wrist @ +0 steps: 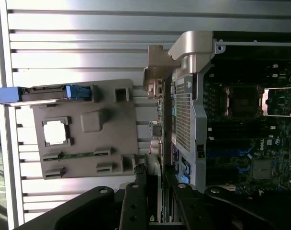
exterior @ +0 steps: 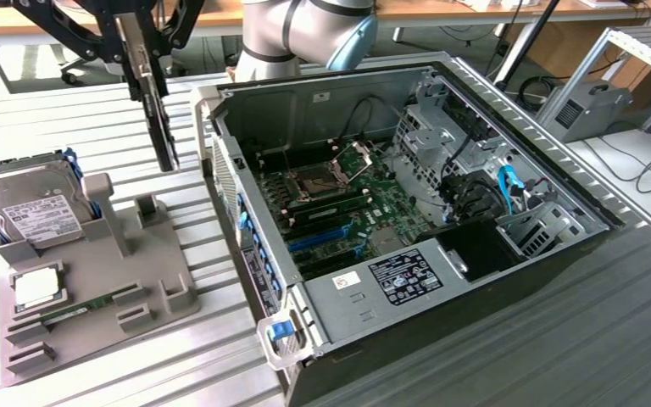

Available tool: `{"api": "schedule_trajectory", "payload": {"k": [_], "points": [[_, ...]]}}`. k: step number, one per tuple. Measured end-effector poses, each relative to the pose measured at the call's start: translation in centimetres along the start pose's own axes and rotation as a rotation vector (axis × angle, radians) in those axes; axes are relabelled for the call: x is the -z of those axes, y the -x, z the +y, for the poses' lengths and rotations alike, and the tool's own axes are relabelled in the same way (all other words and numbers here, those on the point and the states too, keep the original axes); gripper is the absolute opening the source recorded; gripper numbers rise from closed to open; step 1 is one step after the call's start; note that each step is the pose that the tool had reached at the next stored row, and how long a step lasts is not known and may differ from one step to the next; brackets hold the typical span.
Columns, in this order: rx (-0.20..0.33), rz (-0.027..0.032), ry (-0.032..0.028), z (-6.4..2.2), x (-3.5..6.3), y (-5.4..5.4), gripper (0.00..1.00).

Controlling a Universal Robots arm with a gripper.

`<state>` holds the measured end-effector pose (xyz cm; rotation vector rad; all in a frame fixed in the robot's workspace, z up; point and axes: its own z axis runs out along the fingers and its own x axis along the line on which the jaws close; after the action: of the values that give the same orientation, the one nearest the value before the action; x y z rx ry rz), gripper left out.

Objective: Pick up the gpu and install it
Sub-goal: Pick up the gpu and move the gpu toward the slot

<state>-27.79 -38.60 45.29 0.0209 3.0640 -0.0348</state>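
Black tool (wrist: 154, 182) clenched the slim black gpu card (exterior: 165, 140) edge-on over the slatted metal tabletop (exterior: 77, 127), beside the open grey computer case (exterior: 224, 170); its silver bracket (wrist: 157, 72), seemingly close, could snag that wall.

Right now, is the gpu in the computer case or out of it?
Out: the gpu hangs upright in the jaws, beside the open computer case, above the table.

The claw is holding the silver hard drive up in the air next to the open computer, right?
Not quite. The exterior view shows the claw holding the gpu, a thin black card, up next to the open computer. The silver hard drive sits in the gray holder.
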Motion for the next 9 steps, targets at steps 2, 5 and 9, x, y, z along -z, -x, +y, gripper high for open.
{"api": "schedule_trajectory", "payload": {"k": [2, 5, 9], "points": [[0.000, 0.0000, 0.0000, 0.00, -0.03, 0.09, 0.26], [0.000, 0.0000, 0.0000, 0.01, -0.10, 0.25, 0.26], [0.000, 0.0000, 0.0000, 0.01, -0.17, 0.41, 0.26]]}}
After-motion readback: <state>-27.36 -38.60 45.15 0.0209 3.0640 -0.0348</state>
